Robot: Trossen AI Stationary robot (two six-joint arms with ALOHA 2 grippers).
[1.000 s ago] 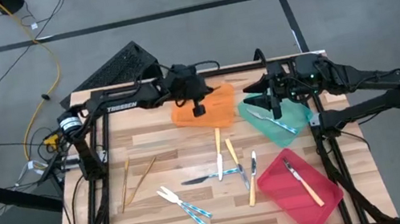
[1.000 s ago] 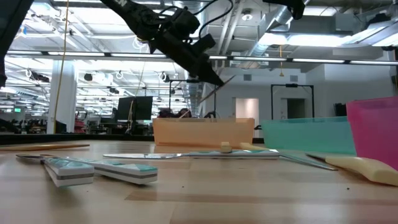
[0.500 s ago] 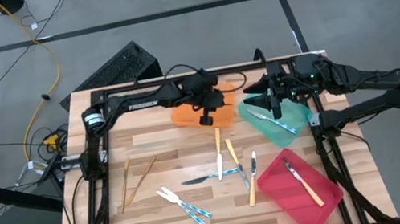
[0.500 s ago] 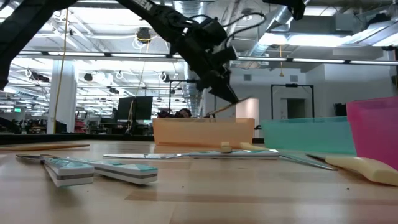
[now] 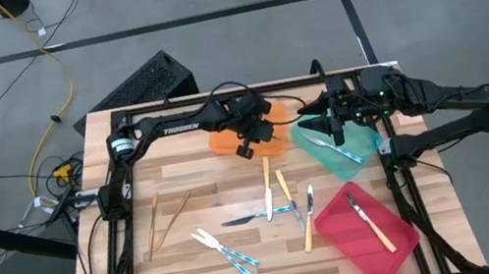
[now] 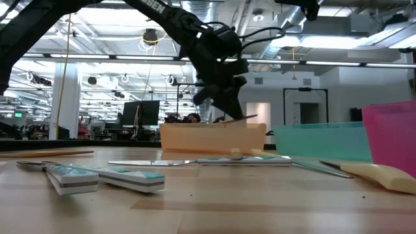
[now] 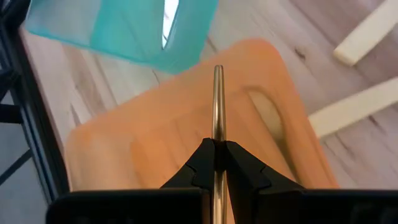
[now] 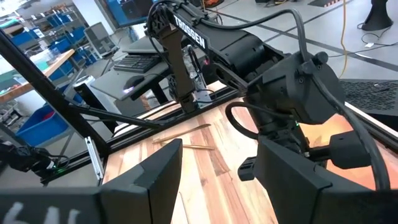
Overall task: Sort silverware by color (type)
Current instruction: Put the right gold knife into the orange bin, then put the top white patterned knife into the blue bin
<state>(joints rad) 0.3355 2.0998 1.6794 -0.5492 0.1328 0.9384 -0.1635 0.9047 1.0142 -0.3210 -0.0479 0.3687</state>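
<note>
1. High view: three flat trays, orange tray (image 5: 225,141), green tray (image 5: 350,144), red tray (image 5: 375,234), sat on the wooden tabletop (image 5: 182,182); two slim gold utensils (image 5: 167,220) lay loose.
2. Left wrist view: the left hand (image 7: 217,151) pinched a thin gold utensil (image 7: 217,99) above the orange tray.
3. Right wrist view: the right hand (image 8: 217,168) stood spread, holding nothing.

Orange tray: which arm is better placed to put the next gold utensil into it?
The left. Its gripper already holds a gold utensil directly over the orange tray. The right gripper waits, fingers open, above the teal tray.
</note>
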